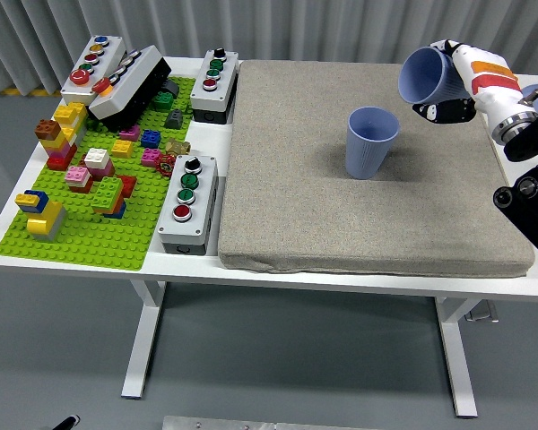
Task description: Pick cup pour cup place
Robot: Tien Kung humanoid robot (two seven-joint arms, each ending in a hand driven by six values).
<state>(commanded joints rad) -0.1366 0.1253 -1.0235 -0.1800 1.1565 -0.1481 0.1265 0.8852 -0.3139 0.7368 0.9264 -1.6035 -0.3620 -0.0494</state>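
Note:
A blue cup (370, 141) stands upright on the grey mat (341, 215), right of its middle. My right hand (457, 85), white with an orange band, is shut on a second blue cup (428, 75). That cup is held tilted with its mouth facing left, in the air up and to the right of the standing cup and apart from it. The left hand is out of the picture.
A green baseplate (90, 242) with several coloured bricks lies on the left of the white table. Grey button boxes (187, 203) (215, 82) (92, 65) stand along the mat's left edge and at the back left. The black right arm (529, 188) hangs over the mat's right edge.

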